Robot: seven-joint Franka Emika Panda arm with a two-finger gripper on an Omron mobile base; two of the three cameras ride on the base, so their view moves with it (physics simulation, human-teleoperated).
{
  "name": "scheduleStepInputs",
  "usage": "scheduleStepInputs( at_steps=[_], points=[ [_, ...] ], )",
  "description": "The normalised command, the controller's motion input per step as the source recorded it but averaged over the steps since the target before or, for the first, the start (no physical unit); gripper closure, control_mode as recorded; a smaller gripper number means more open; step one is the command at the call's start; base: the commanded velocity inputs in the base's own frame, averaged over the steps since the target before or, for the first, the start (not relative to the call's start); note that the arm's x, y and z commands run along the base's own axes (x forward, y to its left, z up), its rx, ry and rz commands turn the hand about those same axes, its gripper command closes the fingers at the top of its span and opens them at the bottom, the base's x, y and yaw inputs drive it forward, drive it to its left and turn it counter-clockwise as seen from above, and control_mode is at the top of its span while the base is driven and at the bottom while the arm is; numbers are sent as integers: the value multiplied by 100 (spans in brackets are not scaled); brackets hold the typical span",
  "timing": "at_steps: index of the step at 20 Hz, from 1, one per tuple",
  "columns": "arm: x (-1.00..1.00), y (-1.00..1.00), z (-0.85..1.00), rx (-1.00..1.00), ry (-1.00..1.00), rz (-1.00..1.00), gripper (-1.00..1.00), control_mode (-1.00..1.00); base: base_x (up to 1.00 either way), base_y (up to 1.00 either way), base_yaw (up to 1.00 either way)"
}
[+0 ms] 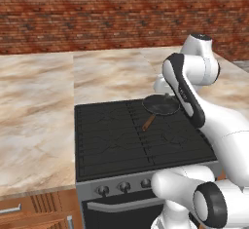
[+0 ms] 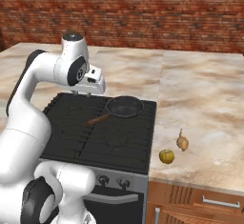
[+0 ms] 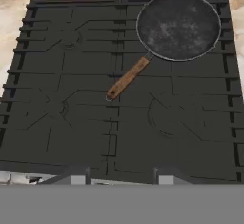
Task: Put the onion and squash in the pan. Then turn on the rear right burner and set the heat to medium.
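While the pan (image 2: 125, 106) sits empty on the rear right burner (image 3: 178, 27), onion (image 2: 182, 142) and squash (image 2: 166, 156) wait right of the stove; the gripper (image 2: 88, 93), open and empty, must reach the onion first.

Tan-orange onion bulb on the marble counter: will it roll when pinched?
Probably. The small tan-orange onion bulb looks rounded, so a side nudge may roll it across the smooth marble counter. Its pointed stem tip might limit that. The yellow squash piece beside it could get bumped.
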Motion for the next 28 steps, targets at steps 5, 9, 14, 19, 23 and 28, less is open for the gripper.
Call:
scheduleStepInputs(
  at_steps=[5, 9, 14, 19, 23, 28],
  points=[
    [-31, -9, -4, 0, 0, 0, -100, -100, 0, 0, 0],
    [-34, -68, -13, -1, 6, 0, -100, -100, 0, 0, 0],
    [-24, -100, -27, -6, 3, 0, -100, -100, 0, 0, 0],
    [-16, -100, -39, -8, 5, 0, -100, -100, 0, 0, 0],
    [-7, -90, -51, -13, 5, -1, -100, -100, 0, 0, 0],
    [0, -62, -91, -11, 0, -1, -100, -100, 0, 0, 0]
  ],
)
